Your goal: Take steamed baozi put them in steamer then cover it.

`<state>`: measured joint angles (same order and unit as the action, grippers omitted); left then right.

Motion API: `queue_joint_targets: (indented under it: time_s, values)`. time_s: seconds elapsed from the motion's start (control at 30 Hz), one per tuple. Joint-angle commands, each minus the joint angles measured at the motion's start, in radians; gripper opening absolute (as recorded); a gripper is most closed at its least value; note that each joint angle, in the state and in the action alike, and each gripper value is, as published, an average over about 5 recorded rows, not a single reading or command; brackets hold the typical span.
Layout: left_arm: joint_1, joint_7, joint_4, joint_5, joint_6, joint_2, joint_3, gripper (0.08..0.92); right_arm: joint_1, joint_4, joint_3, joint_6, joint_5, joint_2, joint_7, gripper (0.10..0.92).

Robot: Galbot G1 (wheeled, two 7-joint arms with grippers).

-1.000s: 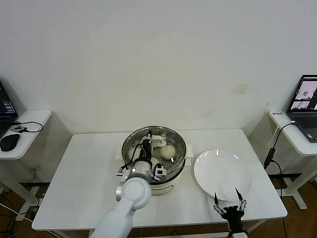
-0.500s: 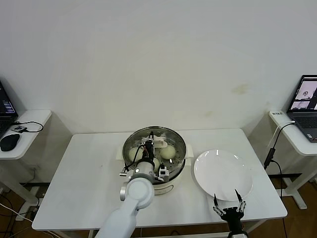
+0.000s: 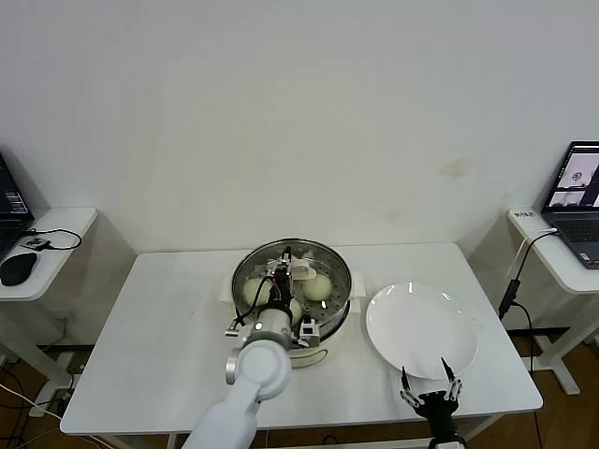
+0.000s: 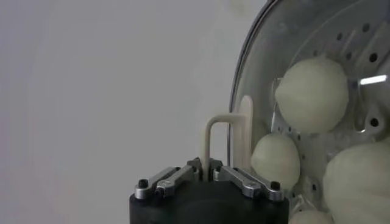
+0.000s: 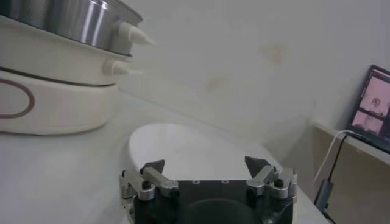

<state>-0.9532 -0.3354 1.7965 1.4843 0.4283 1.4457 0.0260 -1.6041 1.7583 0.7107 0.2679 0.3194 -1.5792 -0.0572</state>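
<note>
The steamer (image 3: 329, 323), a shiny steel pot on a white base, stands mid-table. The baozi (image 3: 318, 287) lie inside on the perforated tray, and they also show in the left wrist view (image 4: 311, 94). The clear glass cover (image 3: 332, 271) is over the pot. My left gripper (image 3: 284, 277) is above the pot, opening around the cover's cream-white bar handle (image 4: 208, 137). The cover's metal rim (image 4: 234, 122) curves past the jaws. My right gripper (image 3: 427, 391) is open and empty at the table's front edge, just in front of the plate.
A flat white plate (image 3: 421, 327) lies right of the steamer and also shows in the right wrist view (image 5: 183, 146). The steamer's side handles (image 5: 134, 33) stick out towards the plate. Side desks with laptops stand at far left and far right.
My left gripper and the cover have shifted slightly to the right over the pot. My right gripper has sunk a little towards the front edge.
</note>
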Motion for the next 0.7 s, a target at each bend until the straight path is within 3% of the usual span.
queue_joint_targets:
  time_s: [0.03,0.27,0.37,0.53,0.7]
  values:
    - [-0.108,0.013,0.156,-0.039,-0.001,-0.035,0.009,0.399,-0.001,0.001,-0.002,0.000,0.002,0.000,0.000,0.823]
    - [-0.315,0.090,0.426,-0.262,-0.008,-0.160,0.075,0.598,-0.003,0.003,-0.001,0.000,0.000,0.000,-0.001,0.823]
    - [-0.463,0.199,0.525,-0.518,-0.042,-0.227,0.149,0.685,-0.005,0.004,-0.002,0.003,-0.005,0.001,-0.001,0.823]
    - [-0.700,0.462,0.550,-1.105,-0.315,-0.285,0.414,0.804,-0.023,0.028,-0.014,0.008,-0.045,0.019,-0.005,0.823]
    - [-0.818,0.548,0.426,-1.596,-0.601,-0.235,0.628,0.822,-0.051,0.064,-0.052,-0.001,-0.104,0.073,-0.016,0.823]
